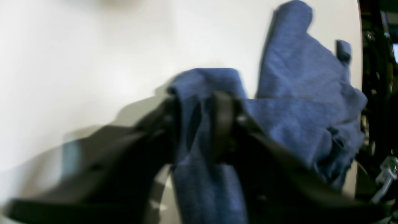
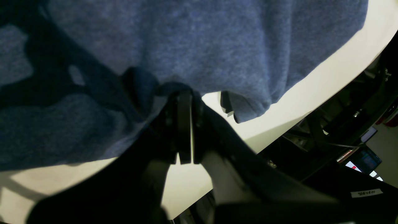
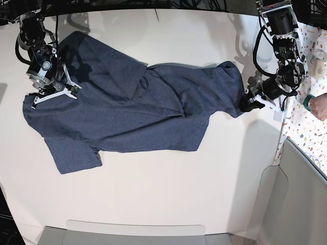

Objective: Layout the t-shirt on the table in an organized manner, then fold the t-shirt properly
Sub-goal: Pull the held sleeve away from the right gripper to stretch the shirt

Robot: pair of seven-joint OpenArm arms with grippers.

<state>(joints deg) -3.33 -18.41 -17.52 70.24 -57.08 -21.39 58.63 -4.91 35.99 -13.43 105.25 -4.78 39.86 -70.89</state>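
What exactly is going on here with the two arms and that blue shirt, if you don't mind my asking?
A two-armed robot is spreading a navy t-shirt across a white table. The right gripper is shut on one edge of the fabric, and the left gripper is open around a bunched fold at the opposite end. The shirt lies stretched between them but is still rumpled, with a flap folded over near its middle and one sleeve sticking out toward the front. No folding has started.
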